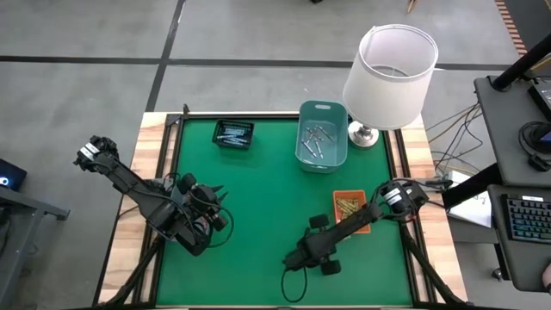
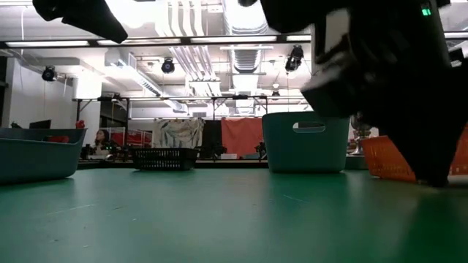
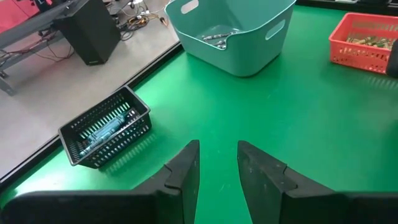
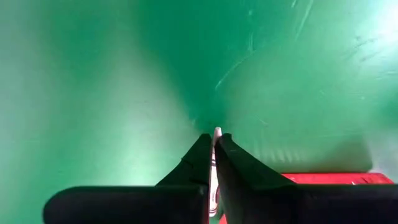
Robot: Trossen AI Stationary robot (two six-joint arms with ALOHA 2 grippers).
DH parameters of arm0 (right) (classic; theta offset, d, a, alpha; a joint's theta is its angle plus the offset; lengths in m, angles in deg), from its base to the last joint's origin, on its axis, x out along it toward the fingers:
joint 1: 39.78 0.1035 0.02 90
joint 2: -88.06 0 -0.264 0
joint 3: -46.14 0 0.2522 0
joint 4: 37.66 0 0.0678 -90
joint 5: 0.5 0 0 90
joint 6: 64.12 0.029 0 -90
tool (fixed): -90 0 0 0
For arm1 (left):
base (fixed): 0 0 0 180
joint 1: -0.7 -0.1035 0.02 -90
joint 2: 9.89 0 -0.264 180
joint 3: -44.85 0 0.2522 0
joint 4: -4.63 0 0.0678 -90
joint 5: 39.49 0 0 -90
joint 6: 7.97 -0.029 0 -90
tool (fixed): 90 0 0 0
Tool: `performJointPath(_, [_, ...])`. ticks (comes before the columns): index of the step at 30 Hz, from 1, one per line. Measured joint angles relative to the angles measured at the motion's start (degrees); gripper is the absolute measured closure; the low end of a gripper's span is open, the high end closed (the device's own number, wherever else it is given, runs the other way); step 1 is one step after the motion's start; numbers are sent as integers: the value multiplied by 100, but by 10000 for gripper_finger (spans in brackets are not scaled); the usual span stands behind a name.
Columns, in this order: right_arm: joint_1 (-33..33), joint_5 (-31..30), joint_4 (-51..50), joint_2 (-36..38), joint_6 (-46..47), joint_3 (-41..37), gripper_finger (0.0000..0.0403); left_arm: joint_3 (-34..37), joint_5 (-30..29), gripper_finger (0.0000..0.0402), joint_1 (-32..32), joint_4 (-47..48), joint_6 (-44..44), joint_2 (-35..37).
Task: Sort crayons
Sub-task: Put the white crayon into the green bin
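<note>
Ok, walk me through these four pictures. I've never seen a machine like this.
Two dark robot arms work at a green table. One picture looks straight down, one looks level across the tabletop, and one comes from each arm's wrist. On the table stand a black basket, a teal bin and an orange tray, each holding small sticks, with a white lamp beside the bin. The right gripper, low over the mat near the orange tray, is shut on a pale crayon. The left gripper waits at the left side, fingers apart, holding nothing.
</note>
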Motion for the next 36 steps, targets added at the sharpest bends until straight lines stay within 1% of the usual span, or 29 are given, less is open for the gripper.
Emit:
performJointPath(9, [0,64,-53,16,-92,711,394,0,-2,311,1,-16,0,0])
performJointPath(12, [0,-36,-37,20,-232,892,394,2,-48,311,20,-44,0,0])
performJointPath(15, [0,-317,3,26,-412,1043,394,2,-254,311,114,-76,-42,0])
performJointPath(18, [-8,-443,243,105,-551,1101,394,2,-476,311,265,-167,-138,-1])
performJointPath(20, [-43,-492,590,229,-658,1096,394,2,-610,311,379,-181,-152,0])
performJointPath(25, [-225,-837,1514,553,-1126,1086,394,2,-915,311,583,-216,-155,-2])
performJointPath(29, [-485,-1057,2406,820,-1613,1085,394,2,-966,311,612,-231,-155,0])
performJointPath(36, [-1123,-1095,4029,936,-2747,1085,394,0,-1119,311,633,-223,-288,10])
